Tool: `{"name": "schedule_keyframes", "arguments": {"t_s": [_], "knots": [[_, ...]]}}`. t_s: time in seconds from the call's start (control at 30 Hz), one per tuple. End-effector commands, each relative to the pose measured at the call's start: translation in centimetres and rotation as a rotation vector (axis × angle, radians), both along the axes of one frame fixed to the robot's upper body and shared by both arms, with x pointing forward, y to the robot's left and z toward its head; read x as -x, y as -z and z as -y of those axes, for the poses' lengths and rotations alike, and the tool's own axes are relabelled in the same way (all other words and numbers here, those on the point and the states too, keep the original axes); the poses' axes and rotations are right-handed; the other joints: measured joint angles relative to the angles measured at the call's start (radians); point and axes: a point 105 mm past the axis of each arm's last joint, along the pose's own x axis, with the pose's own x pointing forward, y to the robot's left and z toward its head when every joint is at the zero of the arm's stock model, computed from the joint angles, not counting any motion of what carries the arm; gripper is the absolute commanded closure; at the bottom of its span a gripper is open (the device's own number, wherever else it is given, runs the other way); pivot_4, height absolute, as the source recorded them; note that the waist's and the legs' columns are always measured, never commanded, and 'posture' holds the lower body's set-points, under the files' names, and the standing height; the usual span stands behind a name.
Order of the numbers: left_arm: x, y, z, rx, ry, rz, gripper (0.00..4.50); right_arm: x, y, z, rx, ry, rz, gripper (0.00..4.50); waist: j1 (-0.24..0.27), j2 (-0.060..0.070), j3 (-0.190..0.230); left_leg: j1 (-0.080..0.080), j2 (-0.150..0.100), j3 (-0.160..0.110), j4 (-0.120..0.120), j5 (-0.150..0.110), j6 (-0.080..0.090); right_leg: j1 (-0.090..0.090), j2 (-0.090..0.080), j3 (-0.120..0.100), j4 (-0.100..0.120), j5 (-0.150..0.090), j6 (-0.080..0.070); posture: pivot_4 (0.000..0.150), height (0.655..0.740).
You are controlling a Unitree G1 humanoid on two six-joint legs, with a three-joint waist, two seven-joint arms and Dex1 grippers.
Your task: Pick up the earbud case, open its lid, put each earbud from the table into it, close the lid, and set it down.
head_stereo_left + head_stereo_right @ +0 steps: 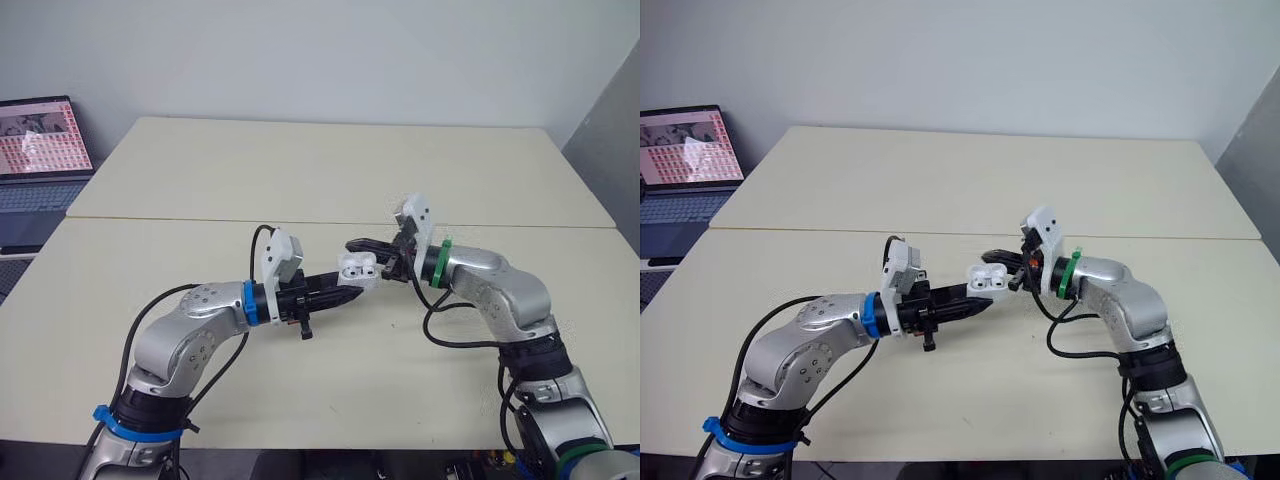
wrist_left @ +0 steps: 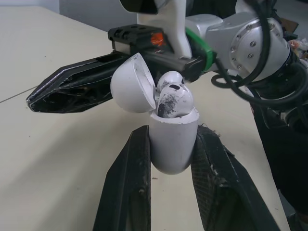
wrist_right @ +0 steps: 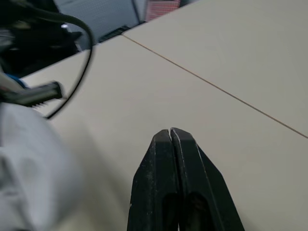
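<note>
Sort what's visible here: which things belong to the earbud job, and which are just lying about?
Job: earbud case, lid open, held in left tool; two earbuds in it; right tool, shut, by the lid.
Lying about: laptop, off to the left.

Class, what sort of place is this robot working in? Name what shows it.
Probably a robotics lab or office: two plain beige tables set edge to edge, an open laptop beside them, and a bare white wall.
</note>
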Motion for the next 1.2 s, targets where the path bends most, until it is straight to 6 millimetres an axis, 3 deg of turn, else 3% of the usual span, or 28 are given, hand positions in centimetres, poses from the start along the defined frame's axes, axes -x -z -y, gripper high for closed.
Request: {"name": "schedule_keyframes", "arguments": {"t_s": [0.03,0.27,0.37,0.43,0.53,0.7,0.83,0.97,1.2], "knots": [[0.0,-0.2,0.0,-0.016,0.010,0.039,3.75,2.6,-2.8,-0.3,-0.053,-0.146,0.015,4.47,0.001,0.000,0.000,0.000,0.000,0.000,0.000,0.000,0.000,0.000,0.000,0.000,0.000,0.000,0.000,0.150,0.7400],[0.0,0.2,-0.1,-0.013,0.001,0.030,3.75,2.9,-2.3,0.3,-0.018,-0.093,0.021,4.47,-0.001,0.000,0.000,0.001,0.000,0.000,0.000,0.000,0.000,0.000,0.000,0.000,0.001,0.000,0.000,0.150,0.7400],[-0.3,0.4,-0.2,-0.008,-0.014,-0.012,3.75,1.8,-3.2,2.0,-0.040,0.020,0.092,4.47,-0.001,0.000,0.000,0.001,0.000,0.000,0.000,0.000,0.000,0.000,0.000,0.000,0.001,0.000,0.000,0.150,0.7400],[-0.4,1.7,-0.2,-0.066,-0.033,-0.052,3.75,1.9,-4.1,3.2,-0.041,0.060,0.182,4.13,-0.001,0.000,0.000,0.000,0.000,0.001,0.000,0.000,0.000,0.000,0.000,0.000,0.000,0.000,0.000,0.150,0.7400],[-0.7,2.5,0.2,-0.025,-0.075,-0.174,3.75,3.2,-3.2,4.3,0.036,0.060,0.248,3.24,0.004,0.000,0.000,0.000,0.000,0.000,0.000,0.000,0.000,0.000,0.000,0.000,0.000,-0.001,0.001,0.150,0.7400],[-2.1,4.1,0.7,0.040,-0.176,-0.498,3.75,5.9,2.0,6.1,0.248,0.014,0.260,1.46,0.005,-0.001,0.000,0.000,-0.001,0.000,0.000,0.000,0.000,0.000,-0.001,0.000,-0.001,-0.001,0.002,0.150,0.7400],[-3.4,5.5,0.4,0.071,-0.267,-0.734,3.75,5.6,3.5,6.2,0.229,0.077,0.253,0.02,-0.007,-0.001,0.001,0.002,-0.001,0.000,0.002,0.000,0.000,0.001,0.000,0.000,0.001,0.000,0.003,0.150,0.7400],[-3.3,7.1,-0.7,0.020,-0.317,-0.852,3.75,5.1,3.8,5.3,0.206,0.111,0.268,0.02,-0.019,-0.001,0.001,0.005,-0.001,-0.001,0.002,0.000,0.000,0.004,0.001,0.001,0.003,0.000,0.003,0.150,0.7400],[-2.0,8.4,-4.1,-0.040,-0.416,-0.935,1.56,4.2,3.5,5.1,0.172,0.168,0.280,0.00,-0.025,-0.001,0.001,0.005,0.000,-0.001,0.001,0.000,0.000,0.003,0.001,0.000,0.002,0.000,0.002,0.150,0.7400]]}}
